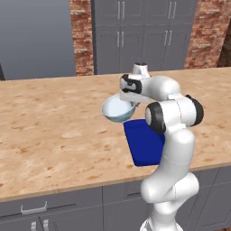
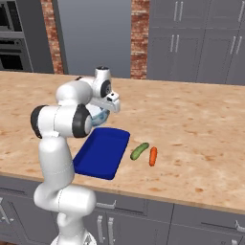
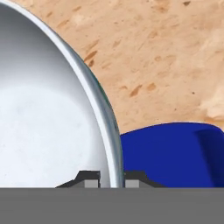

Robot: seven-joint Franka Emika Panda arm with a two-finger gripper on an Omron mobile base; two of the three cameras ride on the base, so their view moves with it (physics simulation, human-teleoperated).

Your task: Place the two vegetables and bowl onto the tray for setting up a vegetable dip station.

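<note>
The arm (image 1: 173,149) is built of glossy white rounded segments, joined by dark black rings. The pincer (image 3: 111,178) is tipped with small dark fingers bearing grey pads.

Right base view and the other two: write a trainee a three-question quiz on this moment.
1. True or false: the gripper is shut on the rim of the round glossy pale blue-white bowl.
2. Multiple choice: where do the small green oblong cucumber and the short orange carrot lie? A) in the shallow rectangular deep-blue tray; B) on the speckled tan wooden counter, beside the tray; C) in the bowl.
3. Fill in: in the left base view the bowl is held clear of the counter, at the tray's ____ end.

Key: 1 true; 2 B; 3 far.
</note>
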